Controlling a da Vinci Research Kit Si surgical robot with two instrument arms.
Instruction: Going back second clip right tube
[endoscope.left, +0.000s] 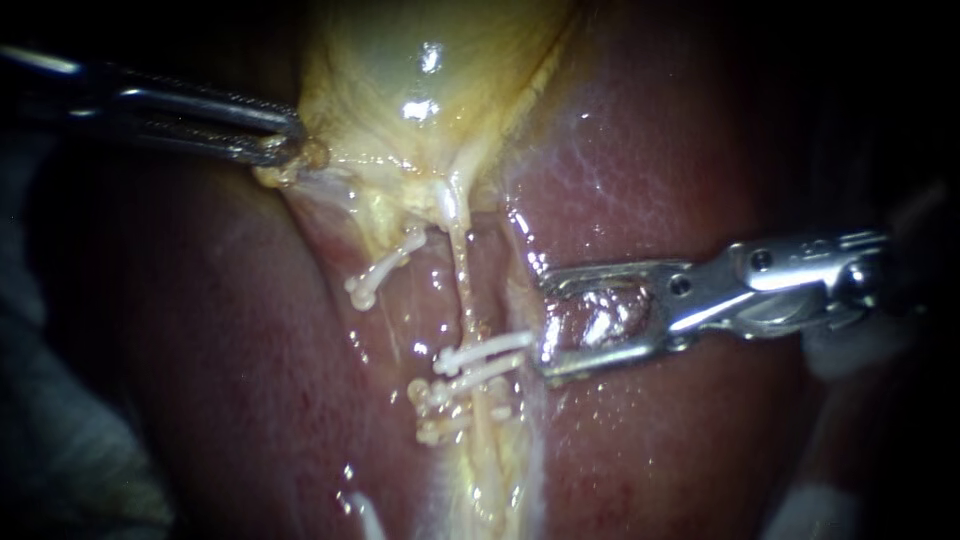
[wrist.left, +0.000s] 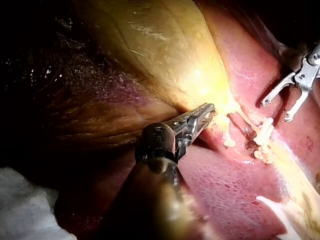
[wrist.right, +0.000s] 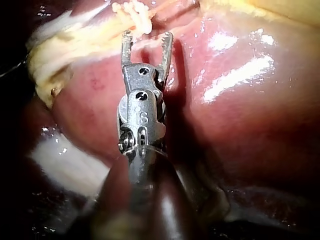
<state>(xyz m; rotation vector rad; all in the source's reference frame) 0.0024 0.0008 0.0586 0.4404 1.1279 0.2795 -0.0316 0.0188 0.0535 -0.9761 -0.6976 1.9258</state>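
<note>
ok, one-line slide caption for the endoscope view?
Slender metal left instrument grips the pale yellow gallbladder at its edge; metal right instrument, jaws open, beside white clips on the thin yellowish tube.

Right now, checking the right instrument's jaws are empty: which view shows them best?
The right wrist view: the right instrument has both toothed jaws spread, gripping nothing, near the clips. The endoscope view shows them open beside the clips; the left wrist view shows them small, far off.

Right instrument (endoscope.left: 548, 333), jaws apart, beside clips (endoscope.left: 482, 352)
</note>
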